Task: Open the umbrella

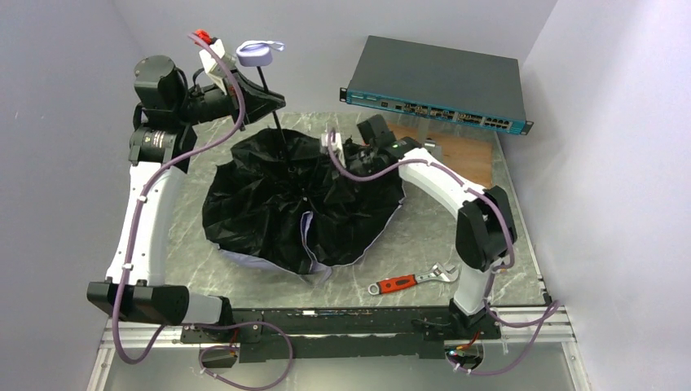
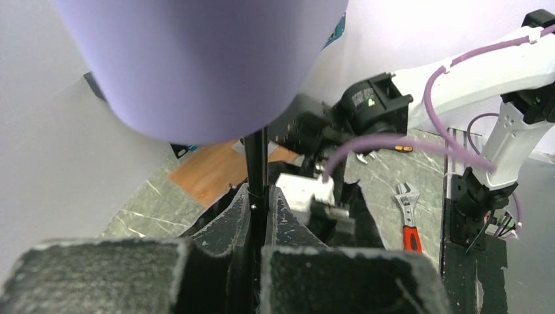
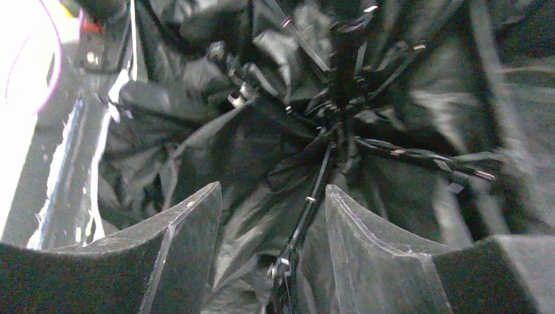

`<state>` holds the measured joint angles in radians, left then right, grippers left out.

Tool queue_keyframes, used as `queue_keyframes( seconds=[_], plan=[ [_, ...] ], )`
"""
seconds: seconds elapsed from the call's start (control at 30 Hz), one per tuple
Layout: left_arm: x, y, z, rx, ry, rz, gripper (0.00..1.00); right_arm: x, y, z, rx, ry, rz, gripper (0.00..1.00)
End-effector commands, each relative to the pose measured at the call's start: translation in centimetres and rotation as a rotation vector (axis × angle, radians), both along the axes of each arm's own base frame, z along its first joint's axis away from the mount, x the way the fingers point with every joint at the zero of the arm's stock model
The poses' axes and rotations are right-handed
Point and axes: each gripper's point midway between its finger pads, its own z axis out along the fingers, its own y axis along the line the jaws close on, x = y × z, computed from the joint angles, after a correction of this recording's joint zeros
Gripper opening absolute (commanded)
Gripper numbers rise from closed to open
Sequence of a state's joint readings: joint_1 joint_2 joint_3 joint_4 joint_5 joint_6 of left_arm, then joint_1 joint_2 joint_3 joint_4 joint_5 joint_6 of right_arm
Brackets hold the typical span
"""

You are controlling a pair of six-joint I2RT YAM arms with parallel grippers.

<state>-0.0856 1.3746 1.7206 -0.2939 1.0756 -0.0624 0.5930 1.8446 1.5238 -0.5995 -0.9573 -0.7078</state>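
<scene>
The left arm (image 1: 151, 204) reaches up at the far left, the left tool (image 1: 262, 101) pinched on the umbrella (image 1: 277, 204) shaft. The right arm (image 1: 440, 175) bends in toward centre, the right tool (image 3: 271, 222) spread wide and angled down.

My left arm (image 1: 151, 212) and right arm (image 1: 436, 173) wear white shells over black joint housings, lilac cables (image 2: 393, 140) clipped alongside, and my left gripper (image 2: 254, 261) has black wedge fingers (image 2: 98, 275) with pale scuffed edges.

Lavender handle of umbrella (image 2: 209, 72) cropped, blurred
</scene>
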Motion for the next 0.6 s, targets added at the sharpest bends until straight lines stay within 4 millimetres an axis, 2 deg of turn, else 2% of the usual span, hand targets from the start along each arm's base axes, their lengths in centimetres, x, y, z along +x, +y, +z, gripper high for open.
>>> queue_keyframes(
  seconds=[0.0, 0.07, 0.17, 0.3, 0.4, 0.57],
  plan=[
    [-3.0, -0.6, 3.2, -0.005, -0.179, -0.042, 0.00, 0.1, 1.7, 12.1, 0.280, 0.017, -0.051, 0.62],
    [-3.0, -0.9, 3.0, -0.008, -0.167, -0.045, 0.00, 0.5, 2.4, 14.3, 0.352, 0.062, -0.105, 0.59],
    [-2.8, -0.9, 3.0, -0.015, -0.159, -0.036, 0.00, 1.4, 3.9, 14.5, 0.357, 0.171, -0.172, 0.42],
    [-2.5, -0.8, 2.9, -0.013, -0.163, -0.023, 0.00, 1.6, 5.2, 12.4, 0.285, 0.310, -0.183, 0.19],
    [-2.4, -0.8, 3.0, -0.020, -0.158, -0.022, 0.00, 1.0, 5.4, 11.1, 0.249, 0.350, -0.156, 0.06],
    [-2.2, -0.8, 3.1, -0.031, -0.158, -0.019, 0.00, -1.2, 4.8, 8.9, 0.221, 0.364, -0.079, 0.03]
  ],
)
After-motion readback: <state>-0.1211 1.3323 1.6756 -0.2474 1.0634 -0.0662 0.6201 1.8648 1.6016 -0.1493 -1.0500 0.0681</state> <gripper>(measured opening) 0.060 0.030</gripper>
